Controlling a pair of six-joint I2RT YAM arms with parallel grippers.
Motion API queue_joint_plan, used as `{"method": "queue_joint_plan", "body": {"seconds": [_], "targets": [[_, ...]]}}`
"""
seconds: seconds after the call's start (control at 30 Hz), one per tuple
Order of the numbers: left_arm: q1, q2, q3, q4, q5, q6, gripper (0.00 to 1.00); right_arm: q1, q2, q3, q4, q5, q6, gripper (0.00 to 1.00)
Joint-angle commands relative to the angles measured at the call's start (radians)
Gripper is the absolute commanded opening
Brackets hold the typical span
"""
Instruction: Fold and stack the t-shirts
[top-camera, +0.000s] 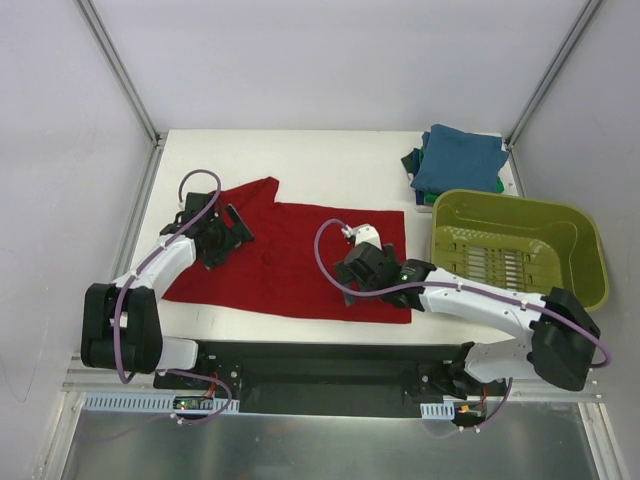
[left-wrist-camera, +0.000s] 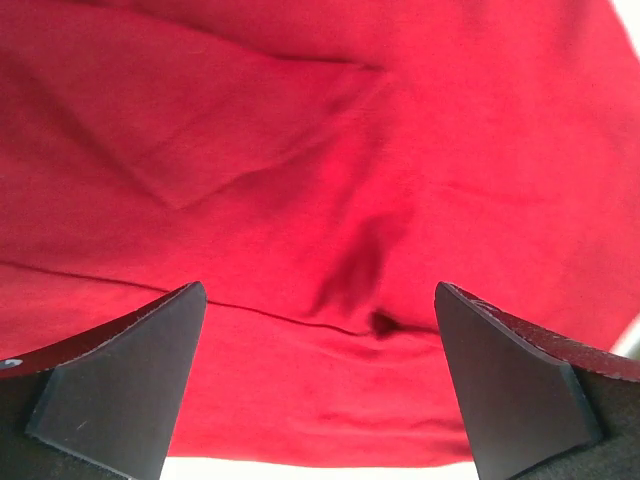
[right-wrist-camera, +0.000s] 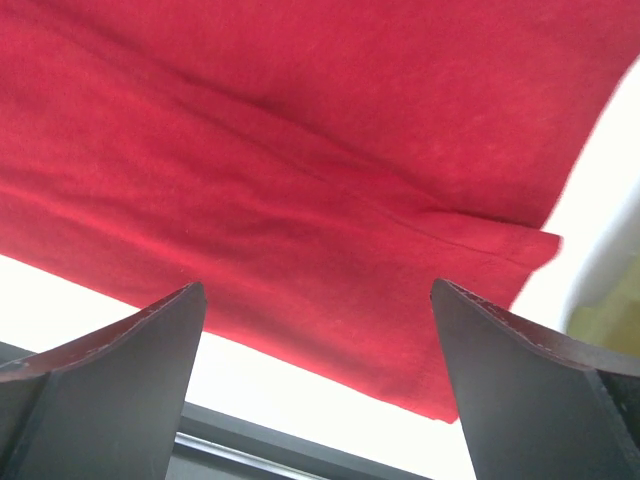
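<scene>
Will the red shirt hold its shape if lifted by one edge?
Probably not: the red shirt lies flat with soft creases and folds, so it would likely sag and drape. It looks thin, so a push would probably bunch it rather than slide it whole.

A robotics laboratory cell is indicated: a flat white tabletop (top-camera: 330, 165) is enclosed by plain white wall panels (top-camera: 330, 60) in grey metal frame struts (top-camera: 119, 68), and a white-and-black left robot arm (top-camera: 158, 259) and right robot arm (top-camera: 480, 300) are bolted to a flat black mounting plate (top-camera: 330, 365).
</scene>
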Motion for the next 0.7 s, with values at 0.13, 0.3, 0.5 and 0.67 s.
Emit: {"method": "queue_joint_plan", "body": {"seconds": [0.13, 0.3, 0.5, 0.67], "targets": [[-0.004, 0.133, 0.067, -0.005, -0.103, -0.003, 0.99, 0.011, 0.138, -0.033, 0.189, -0.173, 0.017, 1.0], [0.002, 0.216, 0.124, -0.006, -0.172, -0.009, 0.99, 0.009, 0.25, -0.034, 0.215, -0.192, 0.039, 1.0], [0.028, 0.268, 0.178, -0.006, -0.182, -0.02, 0.99, 0.008, 0.293, -0.092, 0.252, -0.236, 0.086, 0.99], [0.04, 0.333, 0.274, -0.008, -0.189, -0.008, 0.99, 0.008, 0.309, -0.123, 0.259, -0.244, 0.111, 1.0]]}}
